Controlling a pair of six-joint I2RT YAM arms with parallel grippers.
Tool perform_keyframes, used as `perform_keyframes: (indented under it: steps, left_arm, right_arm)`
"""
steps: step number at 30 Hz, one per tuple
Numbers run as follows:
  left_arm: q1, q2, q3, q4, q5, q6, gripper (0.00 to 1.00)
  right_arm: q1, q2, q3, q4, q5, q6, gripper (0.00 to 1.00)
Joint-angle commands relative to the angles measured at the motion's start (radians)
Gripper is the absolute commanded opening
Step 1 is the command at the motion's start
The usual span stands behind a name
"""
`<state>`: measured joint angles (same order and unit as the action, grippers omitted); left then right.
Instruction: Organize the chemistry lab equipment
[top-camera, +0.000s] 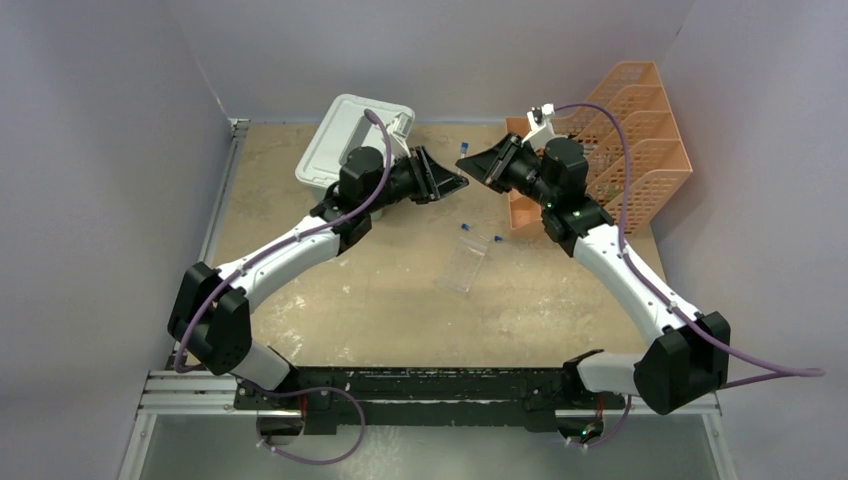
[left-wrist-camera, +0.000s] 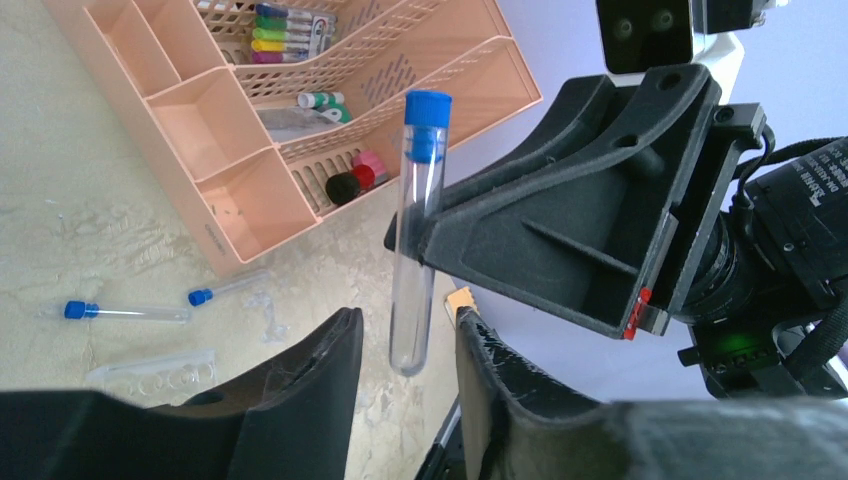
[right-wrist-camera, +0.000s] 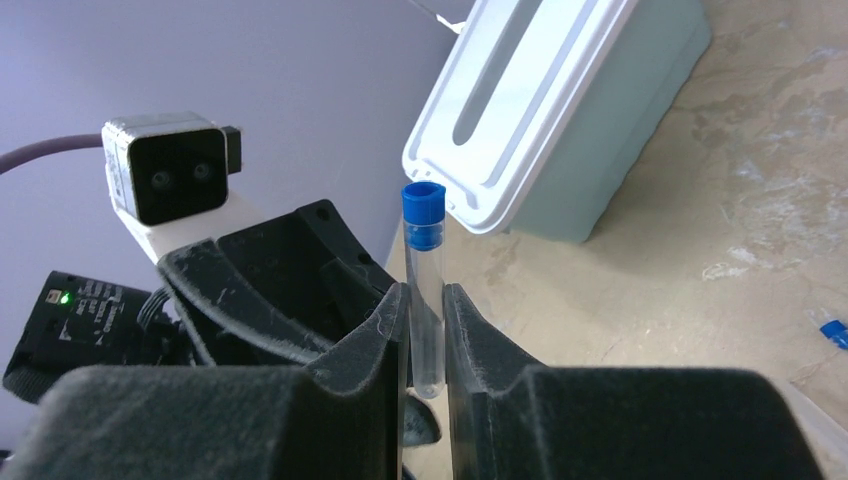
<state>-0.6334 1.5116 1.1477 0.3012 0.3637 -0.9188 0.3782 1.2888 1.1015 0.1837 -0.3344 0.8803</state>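
A clear blue-capped tube (right-wrist-camera: 424, 270) stands upright in the air, and my right gripper (right-wrist-camera: 427, 300) is shut on its lower half. My left gripper (left-wrist-camera: 405, 325) faces it above the table's far middle. Its jaws stand open on either side of the tube's (left-wrist-camera: 417, 230) rounded bottom end, with a gap on both sides. In the top view the two grippers, left (top-camera: 445, 183) and right (top-camera: 478, 165), nearly meet tip to tip. Two more blue-capped tubes (left-wrist-camera: 125, 312) (left-wrist-camera: 225, 290) lie on the table beside the clear rack (top-camera: 466, 265).
The orange mesh tiered tray (top-camera: 620, 140) stands at the back right, with markers and small items in its compartments (left-wrist-camera: 250, 200). A white lidded box (top-camera: 350, 140) sits at the back left.
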Motion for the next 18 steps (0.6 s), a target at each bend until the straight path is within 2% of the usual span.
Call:
perform_keyframes:
  steps: [1,5,7,10,11,14,18]
  left_arm:
    - [0.001,-0.009,0.057,0.042,0.008,0.065,0.29]
    - [0.001,-0.015,0.065,-0.02,0.009,0.172,0.09]
    - [0.001,-0.024,0.068,-0.057,0.022,0.251,0.0]
    - [0.0,-0.028,0.098,-0.175,0.078,0.4,0.0]
    - [0.001,-0.03,0.109,-0.221,0.097,0.443,0.0]
    - [0.0,-0.041,0.124,-0.345,0.131,0.554,0.0]
    - [0.003,-0.052,0.13,-0.383,0.181,0.639,0.0]
  right_arm:
    - [-0.007,-0.041,0.022,0.007,-0.063,0.022,0.19]
    - [-0.007,-0.051,0.03,-0.026,-0.087,0.01,0.21]
    - [-0.013,-0.049,0.045,-0.065,-0.102,-0.011,0.29]
    - [-0.049,-0.037,0.075,-0.125,-0.161,-0.034,0.54]
    - [-0.061,-0.023,0.101,-0.157,-0.193,-0.051,0.59]
    - [-0.08,0.028,0.207,-0.308,-0.262,-0.129,0.65]
    - [-0.096,0.082,0.309,-0.474,-0.327,-0.212,0.63]
